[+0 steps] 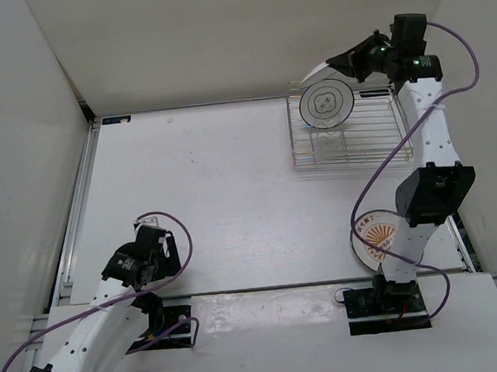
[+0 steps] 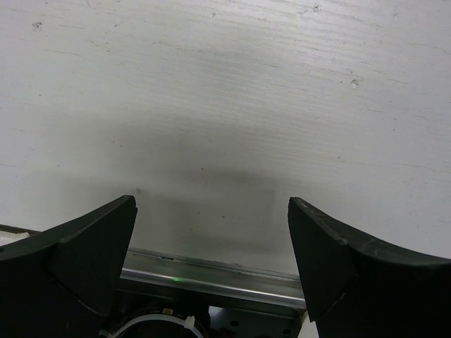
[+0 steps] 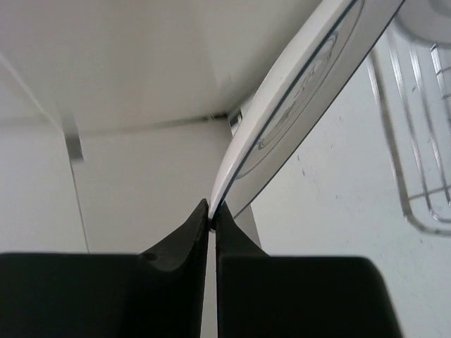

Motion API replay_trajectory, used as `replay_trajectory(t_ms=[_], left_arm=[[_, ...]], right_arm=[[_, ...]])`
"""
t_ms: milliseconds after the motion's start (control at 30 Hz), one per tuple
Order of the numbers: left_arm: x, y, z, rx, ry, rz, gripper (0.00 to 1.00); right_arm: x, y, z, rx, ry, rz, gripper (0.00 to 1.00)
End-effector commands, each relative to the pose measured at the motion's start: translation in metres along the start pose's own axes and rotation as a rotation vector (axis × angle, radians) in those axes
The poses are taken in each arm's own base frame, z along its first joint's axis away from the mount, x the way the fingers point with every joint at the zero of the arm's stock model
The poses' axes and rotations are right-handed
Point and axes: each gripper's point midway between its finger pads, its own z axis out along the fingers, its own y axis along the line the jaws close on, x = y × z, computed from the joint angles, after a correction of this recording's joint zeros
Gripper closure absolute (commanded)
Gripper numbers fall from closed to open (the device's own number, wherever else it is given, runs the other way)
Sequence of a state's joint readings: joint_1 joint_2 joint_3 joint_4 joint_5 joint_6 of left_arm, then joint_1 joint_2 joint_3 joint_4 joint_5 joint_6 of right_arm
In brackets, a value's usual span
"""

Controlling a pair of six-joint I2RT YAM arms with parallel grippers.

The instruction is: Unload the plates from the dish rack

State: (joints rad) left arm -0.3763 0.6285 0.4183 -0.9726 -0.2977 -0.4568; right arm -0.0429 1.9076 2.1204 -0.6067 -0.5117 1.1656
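A white plate with thin dark rings (image 1: 326, 101) stands on edge at the back left of the wire dish rack (image 1: 354, 146). My right gripper (image 1: 348, 62) is shut on the rim of another white plate, lifted behind it. In the right wrist view the fingertips (image 3: 213, 208) pinch the plate's thin edge (image 3: 296, 91), with the dish rack (image 3: 416, 176) below to the right. A white edge (image 1: 307, 78) shows behind the ringed plate; it belongs to the held one. The orange sunburst plate (image 1: 370, 234) lies flat on the table, partly hidden by my right arm. My left gripper (image 2: 211, 211) is open, low over the table (image 2: 225, 105).
White walls close in the table at the back and both sides. A metal rail (image 2: 211, 274) runs along the near edge under my left gripper (image 1: 137, 258). Purple cables (image 1: 378, 170) loop off both arms, one hanging in front of the rack.
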Motion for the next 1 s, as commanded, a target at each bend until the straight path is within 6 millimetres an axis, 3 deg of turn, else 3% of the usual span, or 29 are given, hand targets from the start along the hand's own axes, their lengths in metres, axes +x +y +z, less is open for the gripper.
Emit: replay_trajectory(t_ms=[0, 33, 100, 133, 267, 333, 367, 433, 467, 600, 833, 967], left_arm=[[-0.001, -0.006, 0.001, 0.030, 0.000, 0.015, 0.00], [0.000, -0.006, 0.002, 0.030, 0.008, 0.016, 0.00], [0.001, -0.008, 0.001, 0.037, 0.011, 0.021, 0.00], [0.001, -0.008, 0.001, 0.041, 0.013, 0.025, 0.00], [0.003, -0.010, 0.002, 0.050, 0.019, 0.030, 0.00], [0.003, -0.011, 0.002, 0.054, 0.021, 0.033, 0.00], [0.004, -0.012, 0.002, 0.057, 0.024, 0.039, 0.00], [0.004, -0.012, 0.001, 0.060, 0.028, 0.044, 0.00], [0.004, -0.012, 0.002, 0.059, 0.029, 0.044, 0.00], [0.005, -0.014, 0.002, 0.065, 0.031, 0.053, 0.00], [0.005, -0.016, 0.001, 0.070, 0.035, 0.065, 0.00], [0.006, -0.015, 0.002, 0.063, 0.050, 0.071, 0.00]], right_arm=[[0.074, 0.050, -0.035, -0.132, 0.161, -0.244, 1.00], [0.101, 0.055, -0.036, -0.147, 0.226, -0.271, 1.00], [0.121, 0.053, -0.042, -0.142, 0.284, -0.338, 1.00], [0.150, 0.057, -0.044, -0.165, 0.349, -0.402, 1.00], [0.215, 0.046, -0.055, -0.131, 0.500, -0.560, 1.00], [0.230, 0.025, -0.060, -0.069, 0.560, -0.644, 1.00], [0.257, 0.016, -0.067, -0.042, 0.634, -0.672, 1.00], [0.268, -0.011, -0.071, 0.044, 0.692, -0.759, 1.00], [0.288, -0.020, -0.073, 0.052, 0.742, -0.838, 1.00], [0.309, -0.064, -0.077, 0.182, 0.835, -0.940, 1.00], [0.334, -0.106, -0.082, 0.346, 0.899, -1.131, 1.00], [0.343, -0.142, -0.091, 0.472, 0.975, -1.186, 1.00]])
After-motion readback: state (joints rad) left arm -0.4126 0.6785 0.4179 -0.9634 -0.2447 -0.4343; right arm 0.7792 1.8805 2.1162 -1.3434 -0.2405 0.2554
